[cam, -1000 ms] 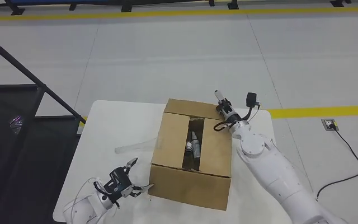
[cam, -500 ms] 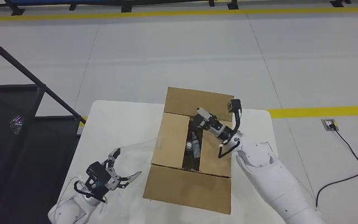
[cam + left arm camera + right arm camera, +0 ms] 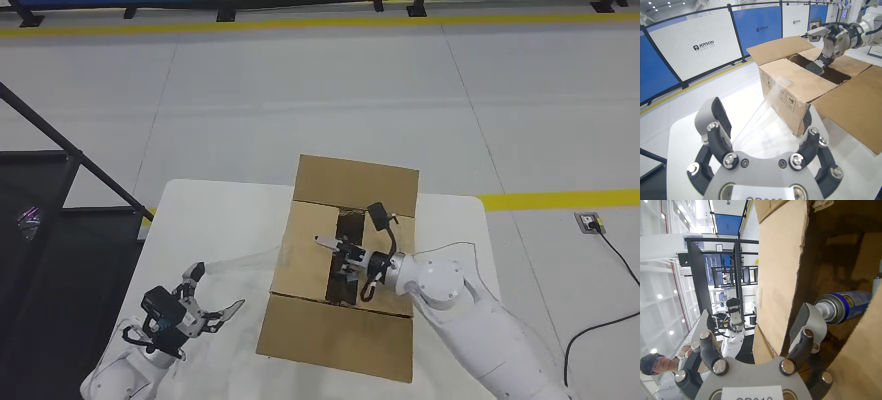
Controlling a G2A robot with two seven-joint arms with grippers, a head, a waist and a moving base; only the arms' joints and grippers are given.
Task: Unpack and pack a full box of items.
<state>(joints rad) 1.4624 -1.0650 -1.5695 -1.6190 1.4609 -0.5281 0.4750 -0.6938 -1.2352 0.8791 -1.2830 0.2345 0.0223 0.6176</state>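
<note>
The cardboard box stands mid-table with a dark gap between its two inner flaps. My right gripper is open at that gap, straddling the edge of the flap: one finger is inside the box, the other outside. A blue spray can lies in the box right beside the inner finger. My left gripper is open and low over the table near the box's front corner, also seen at the lower left as the left gripper.
A strip of clear tape hangs from the box's flap down to the white table. The far flap and near flap lie folded outward. The table's left half is free.
My right gripper swung from the box's far right corner down to the gap over the inner flap. The far flap folded outward. My left gripper drew back from the box's front.
</note>
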